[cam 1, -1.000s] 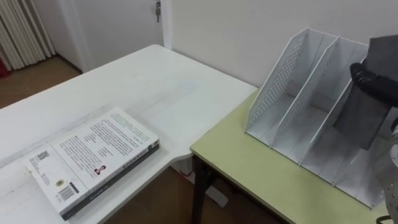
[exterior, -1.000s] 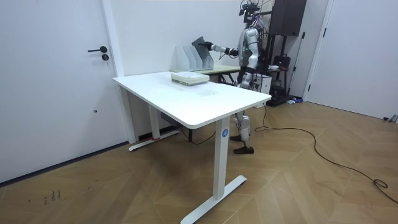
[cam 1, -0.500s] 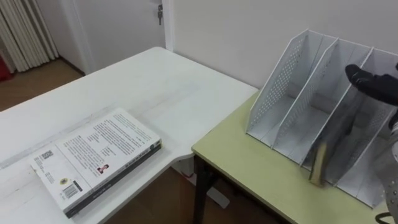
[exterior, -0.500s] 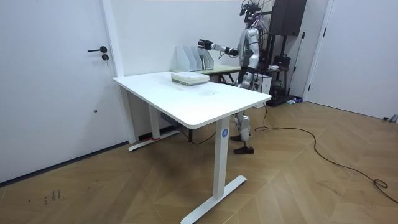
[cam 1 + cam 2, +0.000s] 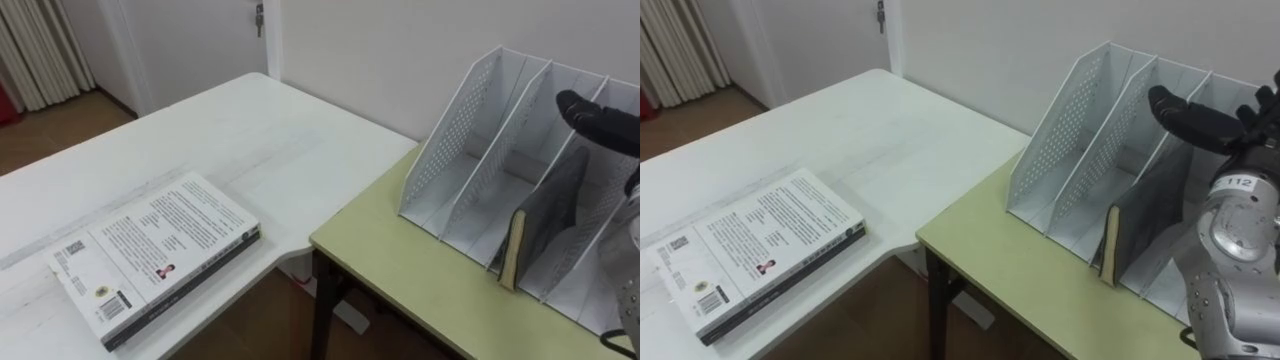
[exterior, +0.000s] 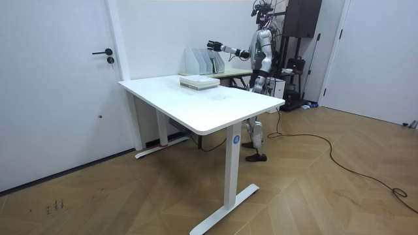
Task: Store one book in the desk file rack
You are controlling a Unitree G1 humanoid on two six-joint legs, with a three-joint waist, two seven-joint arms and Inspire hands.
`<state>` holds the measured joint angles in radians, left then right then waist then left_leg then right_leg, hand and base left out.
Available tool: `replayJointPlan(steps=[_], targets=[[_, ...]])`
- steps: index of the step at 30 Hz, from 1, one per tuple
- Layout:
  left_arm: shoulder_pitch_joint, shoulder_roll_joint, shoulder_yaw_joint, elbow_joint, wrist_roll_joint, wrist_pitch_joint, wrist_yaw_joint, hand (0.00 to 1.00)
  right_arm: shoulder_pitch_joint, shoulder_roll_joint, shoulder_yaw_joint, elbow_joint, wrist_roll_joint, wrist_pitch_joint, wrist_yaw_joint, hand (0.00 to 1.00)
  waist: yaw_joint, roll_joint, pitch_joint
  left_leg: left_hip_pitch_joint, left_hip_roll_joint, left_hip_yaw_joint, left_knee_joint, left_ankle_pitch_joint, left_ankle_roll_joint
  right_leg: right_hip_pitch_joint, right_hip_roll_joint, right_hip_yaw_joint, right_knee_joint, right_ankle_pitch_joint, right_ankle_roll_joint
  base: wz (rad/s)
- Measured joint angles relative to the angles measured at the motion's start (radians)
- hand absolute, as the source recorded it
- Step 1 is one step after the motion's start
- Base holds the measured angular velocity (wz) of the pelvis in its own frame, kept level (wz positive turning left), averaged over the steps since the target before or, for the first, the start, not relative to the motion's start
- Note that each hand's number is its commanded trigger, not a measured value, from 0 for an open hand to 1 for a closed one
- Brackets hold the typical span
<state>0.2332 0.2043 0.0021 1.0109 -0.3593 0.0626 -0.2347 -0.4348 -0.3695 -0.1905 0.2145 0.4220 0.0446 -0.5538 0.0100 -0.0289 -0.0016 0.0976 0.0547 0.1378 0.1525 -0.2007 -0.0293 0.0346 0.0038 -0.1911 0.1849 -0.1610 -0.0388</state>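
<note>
The dark book [image 5: 1145,225] stands in the file rack [image 5: 1065,140] on the green desk [image 5: 990,265]. It is in the slot right of the 2 empty ones and leans a little, with its pale edge at the slot's mouth. The right robot hand [image 5: 1190,118] hovers just above it with fingers stretched out, holding nothing. The risk, I think, is in the retreat: a finger could catch the top edge and drag the book forward, or push the light rack. A white book [image 5: 755,250] lies on the white desk [image 5: 870,120].
</note>
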Motion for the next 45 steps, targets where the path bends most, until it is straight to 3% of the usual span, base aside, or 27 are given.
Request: replayJointPlan(steps=[5, 13, 17, 22, 30, 34, 36, 39, 41, 43, 45], targets=[[0.003, 0.0, 0.015, 0.001, 0.003, 0.0, 0.0, 0.0, 0.0, 0.0, -0.001, -0.015, 0.0, 0.0, -0.008, 0.0, -0.002, -0.009, -0.0013, 0.002, 0.0, 0.0, 0.001, 0.0, 0.0, 0.0, 0.001, 0.001, -0.002, 0.0, 0.0, 0.0], [0.004, 0.0, 0.016, 0.018, -0.003, -0.028, 0.0, 0.0, 0.007, 0.0, -0.01, -0.175, 0.011, -0.004, -0.008, 0.0, -0.006, -0.01, 0.0012, 0.001, 0.0, 0.0, 0.0, 0.0, 0.0, -0.001, 0.001, 0.002, -0.001, 0.0, 0.0, 0.0], [0.008, 0.0, 0.015, 0.019, -0.002, -0.041, 0.0, 0.0, 0.007, 0.0, -0.01, -0.274, 0.053, -0.009, 0.053, 0.0, -0.01, -0.011, 0.0013, 0.001, 0.0, -0.001, 0.0, 0.0, 0.0, 0.0, 0.001, -0.001, -0.002, 0.0, 0.0, 0.0], [0.02, -0.001, 0.033, 0.03, -0.001, -0.065, -0.005, 0.0, 0.039, 0.0, -0.007, -0.424, 0.103, -0.012, 0.239, 0.0, -0.012, -0.011, 0.0016, -0.001, 0.001, 0.001, 0.0, 0.0, 0.0, 0.001, 0.0, 0.0, -0.004, 0.0, 0.0, 0.0], [0.031, 0.008, 0.056, 0.035, -0.002, -0.071, -0.03, 0.0, 0.122, -0.025, 0.046, -0.471, 0.197, -0.01, 0.606, 0.0, -0.01, -0.026, 0.0012, -0.001, 0.003, 0.004, 0.001, 0.0, 0.0, 0.001, -0.003, 0.003, -0.006, 0.0, -0.001, 0.0], [0.034, 0.012, 0.094, 0.043, -0.001, -0.061, -0.061, 0.0, 0.204, -0.035, 0.056, -0.492, 0.202, 0.031, 0.817, 0.0, -0.005, -0.041, -0.0069, -0.004, 0.004, -0.001, 0.001, 0.0, 0.0, 0.004, -0.003, -0.003, -0.013, 0.002, -0.003, 0.03], [0.033, 0.021, 0.09, 0.04, -0.002, -0.054, -0.068, 0.0, 0.235, -0.072, 0.089, -0.491, 0.2, 0.039, 0.889, 0.0, 0.0, -0.047, -0.0078, -0.004, 0.005, 0.0, 0.001, 0.0, 0.0, 0.004, -0.002, -0.003, -0.013, 0.002, -0.003, 0.0], [0.005, 0.051, 0.056, 0.052, 0.0, -0.037, -0.077, 0.0, 0.305, -0.121, 0.185, -0.488, 0.16, 0.045, 0.994, 0.0, 0.012, -0.053, 0.0004, 0.0, 0.007, 0.001, 0.001, 0.0, -0.001, 0.016, 0.0, -0.007, -0.014, 0.002, -0.003, 0.01], [-0.022, 0.062, 0.052, 0.073, 0.002, -0.03, -0.084, 0.0, 0.366, -0.127, 0.239, -0.474, 0.106, 0.059, 1.063, 0.0, 0.038, -0.055, 0.0013, 0.002, 0.008, 0.005, 0.001, -0.001, -0.001, 0.017, 0.0, -0.004, -0.014, 0.002, -0.003, -0.04], [-0.047, 0.076, 0.05, 0.082, 0.001, -0.014, -0.098, 0.0, 0.406, -0.132, 0.304, -0.415, -0.002, 0.09, 1.169, 0.0, 0.065, -0.064, 0.0111, -0.004, 0.008, 0.006, 0.0, -0.002, -0.002, 0.011, 0.0, -0.005, -0.012, 0.002, -0.004, 0.02], [-0.067, 0.084, 0.029, 0.081, -0.001, -0.004, -0.102, 0.0, 0.447, -0.135, 0.328, -0.389, -0.079, 0.114, 1.233, 0.0, 0.084, -0.067, 0.0099, -0.018, 0.005, 0.003, 0.0, -0.003, -0.002, -0.002, -0.001, -0.003, -0.012, 0.003, -0.003, 0.09]])
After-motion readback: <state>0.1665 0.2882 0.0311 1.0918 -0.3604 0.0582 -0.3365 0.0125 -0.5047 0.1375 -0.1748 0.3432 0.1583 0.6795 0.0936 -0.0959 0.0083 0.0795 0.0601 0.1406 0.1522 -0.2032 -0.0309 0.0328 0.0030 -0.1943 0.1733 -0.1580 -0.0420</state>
